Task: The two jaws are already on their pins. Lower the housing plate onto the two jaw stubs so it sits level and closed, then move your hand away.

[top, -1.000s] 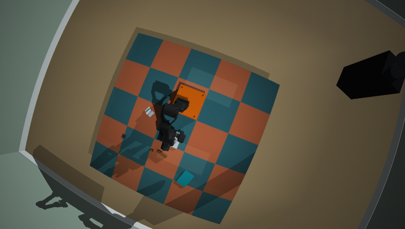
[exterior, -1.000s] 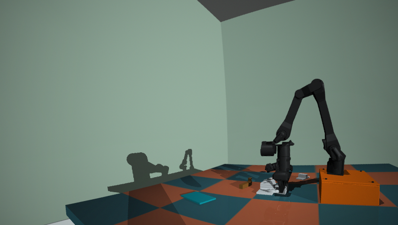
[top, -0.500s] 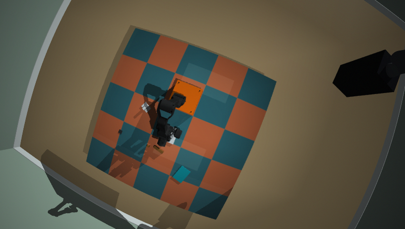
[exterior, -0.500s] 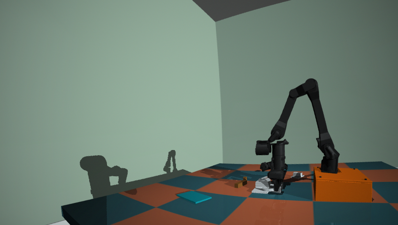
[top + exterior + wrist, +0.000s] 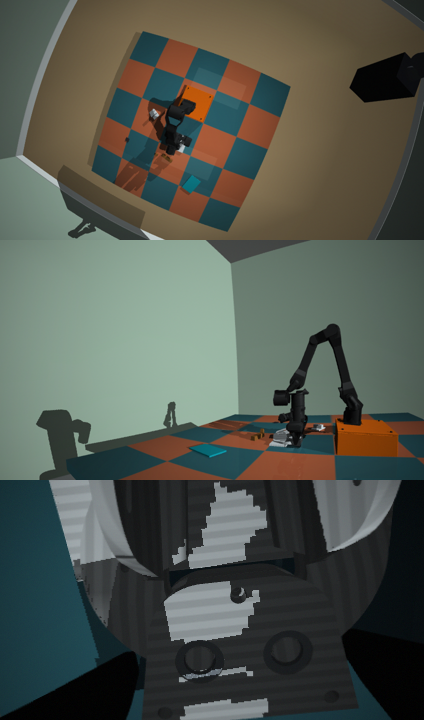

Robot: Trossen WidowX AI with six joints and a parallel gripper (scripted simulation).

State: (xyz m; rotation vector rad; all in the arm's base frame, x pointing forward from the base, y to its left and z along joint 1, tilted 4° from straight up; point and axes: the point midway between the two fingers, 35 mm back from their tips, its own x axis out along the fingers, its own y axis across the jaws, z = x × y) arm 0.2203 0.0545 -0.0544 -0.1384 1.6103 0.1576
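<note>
The housing plate (image 5: 244,685) fills the lower middle of the wrist view. Its rounded edge faces up the picture, and its two large round holes each show a round end inside. The curved jaws (image 5: 102,535) (image 5: 360,520) extend beyond it at left and right. The pale assembly (image 5: 180,148) (image 5: 279,440) stands on the mat, partly hidden by the hand in the top and exterior views. My gripper (image 5: 296,445) (image 5: 238,650) is open, low over the assembly, its dark fingers on either side of the plate with nothing held. The stubs under the plate are hidden, and I cannot tell its exact level.
A teal slab (image 5: 191,184) (image 5: 208,450), a brown piece (image 5: 167,158) (image 5: 256,436), a dark cube (image 5: 127,139) and a pale block (image 5: 153,114) (image 5: 318,427) lie around the assembly. The arm stands on an orange box (image 5: 203,104) (image 5: 365,445).
</note>
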